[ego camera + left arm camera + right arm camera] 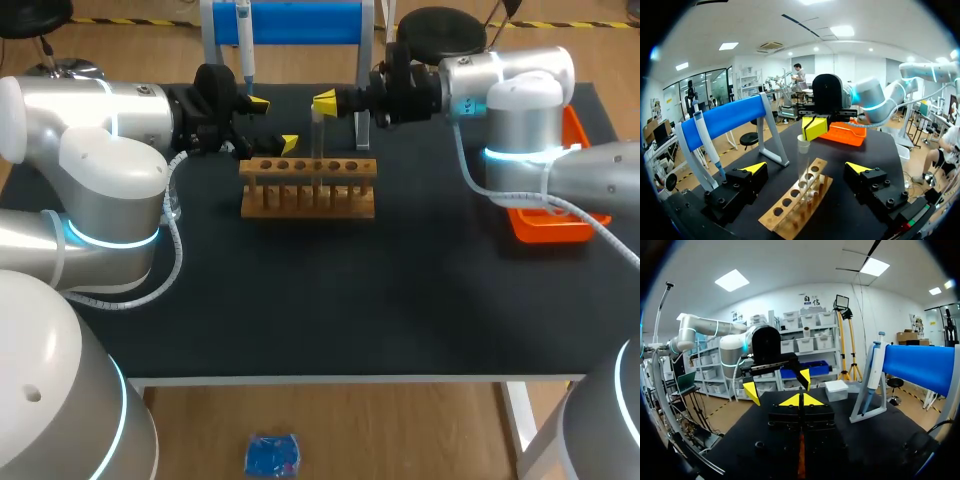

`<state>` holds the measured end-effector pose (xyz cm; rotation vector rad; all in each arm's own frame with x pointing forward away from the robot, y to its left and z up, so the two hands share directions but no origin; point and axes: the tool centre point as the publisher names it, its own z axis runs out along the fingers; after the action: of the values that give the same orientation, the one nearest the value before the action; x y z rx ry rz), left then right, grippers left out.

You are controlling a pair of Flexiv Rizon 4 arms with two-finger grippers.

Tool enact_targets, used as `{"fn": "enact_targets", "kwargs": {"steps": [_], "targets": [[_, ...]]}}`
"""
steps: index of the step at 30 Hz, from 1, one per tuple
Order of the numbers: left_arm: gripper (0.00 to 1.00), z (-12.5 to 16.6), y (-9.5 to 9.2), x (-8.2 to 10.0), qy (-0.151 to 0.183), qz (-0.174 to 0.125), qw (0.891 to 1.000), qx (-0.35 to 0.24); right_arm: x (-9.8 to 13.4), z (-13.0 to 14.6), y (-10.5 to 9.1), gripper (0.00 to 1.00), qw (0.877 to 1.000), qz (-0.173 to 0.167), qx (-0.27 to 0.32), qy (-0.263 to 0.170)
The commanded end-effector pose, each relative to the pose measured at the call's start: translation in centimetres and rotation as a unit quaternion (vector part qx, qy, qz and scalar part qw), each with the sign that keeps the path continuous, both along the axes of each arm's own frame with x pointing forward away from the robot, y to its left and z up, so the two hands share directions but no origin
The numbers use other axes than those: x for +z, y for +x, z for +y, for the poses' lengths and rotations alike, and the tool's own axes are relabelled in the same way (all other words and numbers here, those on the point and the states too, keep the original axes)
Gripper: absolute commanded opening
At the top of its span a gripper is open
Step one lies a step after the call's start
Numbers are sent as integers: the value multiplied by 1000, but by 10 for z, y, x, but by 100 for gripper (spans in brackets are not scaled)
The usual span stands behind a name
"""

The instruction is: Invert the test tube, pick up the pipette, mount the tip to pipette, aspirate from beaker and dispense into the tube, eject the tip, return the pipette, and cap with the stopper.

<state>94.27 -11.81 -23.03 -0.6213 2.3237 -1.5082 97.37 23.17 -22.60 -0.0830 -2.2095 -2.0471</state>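
A clear test tube [318, 150] [803, 162] stands upright, mouth up, in a wooden rack [308, 190] [790, 210] at mid-table. My right gripper [325, 102] [814, 128] [801, 400] hovers just over the tube's mouth. Its yellow tips are shut together with nothing seen between them. My left gripper [273, 123] [806, 168] [778, 385] is open at the rack's left end, and the tube shows ahead between its spread fingers. The pipette [243, 40] [707, 145] [871, 375] hangs on the blue stand [300, 22] [725, 120] behind the rack.
An orange tray [540, 228] [842, 136] lies at the table's right side, under my right arm. A white box [836, 389] sits near the stand beyond the left gripper. Bare black tabletop [330, 300] stretches in front of the rack.
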Motion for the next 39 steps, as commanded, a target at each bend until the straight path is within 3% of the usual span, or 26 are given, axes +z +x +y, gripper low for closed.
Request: {"fn": "enact_targets", "kwargs": {"steps": [1,12,14,15,23,30,39], "targets": [[100,0,0,-2,-3,-3,1000,1,-1,-2,0,0,1000,-5,1,5],[100,0,0,-2,-3,-3,1000,1,35,-10,-1,0,999,-45,0,-1],[100,0,0,-2,-3,-3,1000,1,39,-13,-2,53,998,-54,-5,-9],[100,0,0,-2,-3,-3,1000,1,41,-14,-2,100,998,-58,-6,-14],[100,0,0,-2,-3,-3,1000,1,53,-32,-2,100,993,-95,-11,-76],[100,0,0,-2,-3,-3,1000,1,50,-57,-3,100,986,-116,-29,-113],[100,0,0,-2,-3,-3,1000,1,23,-97,-2,100,985,-101,-58,-129]]}}
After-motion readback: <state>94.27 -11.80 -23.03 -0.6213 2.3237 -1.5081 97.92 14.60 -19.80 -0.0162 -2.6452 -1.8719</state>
